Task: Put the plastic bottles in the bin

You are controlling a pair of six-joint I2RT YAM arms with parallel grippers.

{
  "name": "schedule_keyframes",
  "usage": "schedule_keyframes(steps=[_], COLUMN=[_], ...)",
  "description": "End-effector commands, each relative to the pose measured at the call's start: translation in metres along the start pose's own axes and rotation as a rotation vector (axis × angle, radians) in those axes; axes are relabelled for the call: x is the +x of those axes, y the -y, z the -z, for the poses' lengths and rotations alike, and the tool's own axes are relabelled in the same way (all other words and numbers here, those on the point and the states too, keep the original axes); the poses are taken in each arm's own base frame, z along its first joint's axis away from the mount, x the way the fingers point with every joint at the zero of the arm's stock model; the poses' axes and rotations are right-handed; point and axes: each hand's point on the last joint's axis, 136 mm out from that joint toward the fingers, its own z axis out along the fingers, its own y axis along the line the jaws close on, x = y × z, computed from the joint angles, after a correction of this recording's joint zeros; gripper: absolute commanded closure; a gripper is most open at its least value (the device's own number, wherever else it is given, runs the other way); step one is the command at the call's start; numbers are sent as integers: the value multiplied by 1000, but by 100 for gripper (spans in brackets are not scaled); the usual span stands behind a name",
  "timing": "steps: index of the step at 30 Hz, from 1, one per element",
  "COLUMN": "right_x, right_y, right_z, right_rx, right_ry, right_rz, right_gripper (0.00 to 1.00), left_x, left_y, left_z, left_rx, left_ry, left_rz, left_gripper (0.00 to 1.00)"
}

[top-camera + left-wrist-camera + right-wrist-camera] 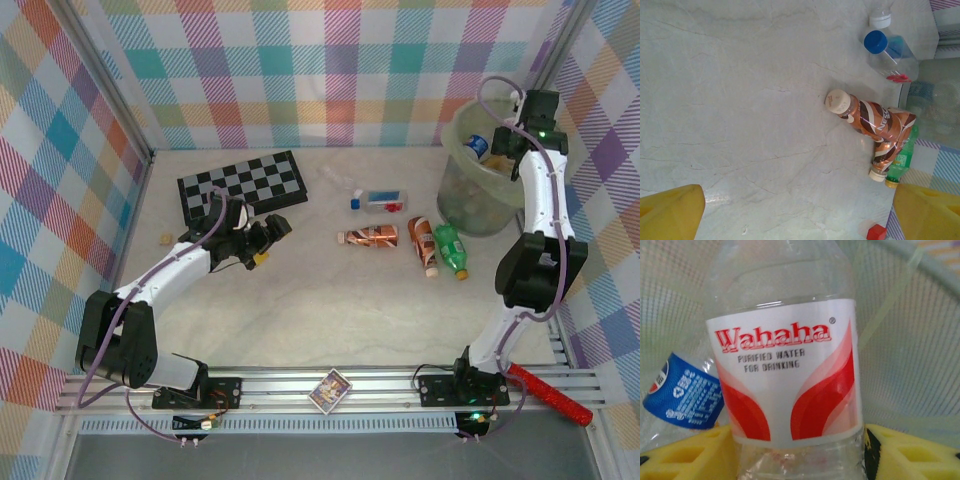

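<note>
Fingers of the right gripper: yellow, one on either side of the lower body of a clear Wahaha bottle. Cannot tell whether they pinch it or stand just off its wall. This gripper hangs over the bin, with the bottle inside the rim and beside a blue-labelled bottle lying in the bin. The left gripper is well left of the bin, fingers spread wide with nothing between them. On the table left of the bin lie a clear blue-capped bottle and a brown bottle. A second brown bottle and a green bottle lie nearest the bin. Handling, judged: the Wahaha bottle looks empty, so it should be light. Its thin walls would likely dent under a hard squeeze, and the film label is probably slick. The best hold is across the mid-body at the label. Appearance: transparent plastic, white label with red swooshes and red lettering, "purified water for drinking" beneath.
</note>
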Motion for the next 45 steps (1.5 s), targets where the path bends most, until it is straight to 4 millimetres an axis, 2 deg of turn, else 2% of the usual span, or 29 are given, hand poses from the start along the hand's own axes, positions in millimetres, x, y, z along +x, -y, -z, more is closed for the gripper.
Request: schedule_keyframes(steps=[1, 4, 7, 18, 21, 28, 33, 39, 43, 45], right_x=[31, 46, 45, -14, -24, -35, -46, -45, -37, -29], right_y=[-9, -15, -14, -6, -6, -17, -54, -104, -151, -186], right_z=[-8, -11, -6, 54, 73, 104, 134, 155, 164, 166], right_rx=[-84, -119, -119, -140, -159, -231, -356, -425, -497, -551], right_ry=[-154, -252, -260, -101, -58, 15, 82, 105, 126, 130], right_rz=[-68, -92, -106, -125, -142, -176, -154, -52, 52, 136], right_gripper=[34, 33, 29, 4, 2, 1, 2, 3, 3, 3], left_x=[-3, -3, -3, -3, -3, -3, -3, -3, -5, -5], left_y=[-1, 0, 0, 0, -1, 0, -2, 0, 2, 3], left_z=[4, 4, 4, 3, 2, 0, -3, 0, 0, 0], left_rx=[0, 1, 0, 1, 1, 4, 5, 6, 5, 9], left_ry=[15, 12, 11, 10, 9, 5, 1, 6, 6, 5], left_rz=[-12, -13, -16, -17, -15, -15, -11, -19, -23, -24], left_gripper=[4, 4, 4, 3, 3, 3, 3, 3, 3, 3])
